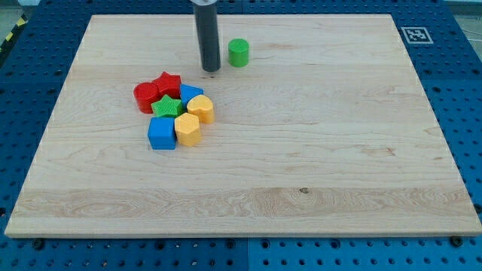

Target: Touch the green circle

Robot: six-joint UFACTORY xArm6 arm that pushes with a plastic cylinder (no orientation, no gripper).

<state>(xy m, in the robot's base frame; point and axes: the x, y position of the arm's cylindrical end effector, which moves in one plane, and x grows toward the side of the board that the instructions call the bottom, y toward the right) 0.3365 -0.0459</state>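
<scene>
From the single camera view, a pale wooden board (316,150) fills most of the scene, resting on a blue perforated table (459,113) whose rows of small holes show on all sides. A black-and-white square marker (415,34) sits at the board's corner toward the view's top right.

The dark rod (206,34) drops in from the view's top edge, standing upright, and my tip (210,71) meets the board near the top, left of centre. The arm carries no claw, so there is nothing spread or pressed together to report, only this plain rod end.

The green circle (239,53), a short round block, stands alone just to the view's right of the rod, slightly nearer the top edge than the tip. A narrow strip of bare wood shows between them, so the 2 are close but apart.

Below and to the view's left of the tip lies a tight cluster of 7 blocks, well apart from the green circle. A rounded red block (145,96) sits at the cluster's left, with a red star (168,83) touching it on the right. A green star (167,106) lies in the middle, partly hiding a blue block (190,92) whose shape cannot be made out. A yellow block (201,108) sits at the right, another yellow block (187,129) below it, and a blue cube (161,134) at the bottom left.
</scene>
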